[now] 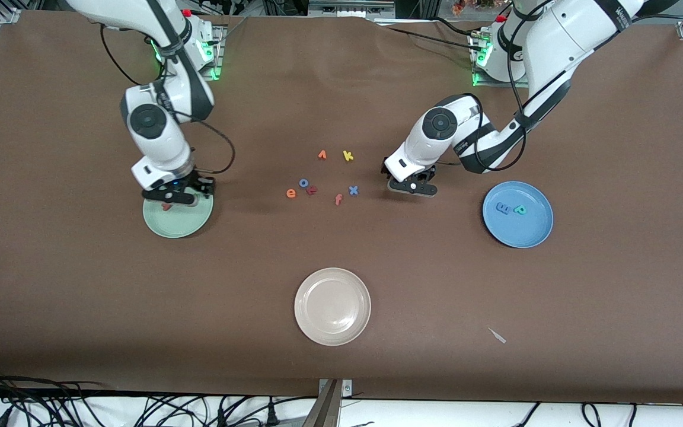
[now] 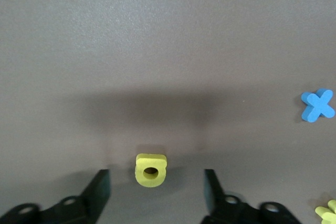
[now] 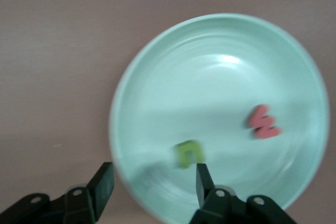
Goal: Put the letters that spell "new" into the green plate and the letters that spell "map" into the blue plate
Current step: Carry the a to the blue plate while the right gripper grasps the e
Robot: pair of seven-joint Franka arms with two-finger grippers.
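Right gripper (image 3: 152, 182) hovering over green plate (image 3: 157, 72) rim, jaws apart, olive n (image 3: 189, 153) loose between. Left gripper (image 2: 156, 187) straddling yellow a (image 2: 151, 170), fingers wide, bare table around.

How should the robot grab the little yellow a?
Probably from straight above, pinching the two outer side edges of the yellow a. It lies flat on the table between the open jaws of the left gripper, so only its thin sides offer a hold.
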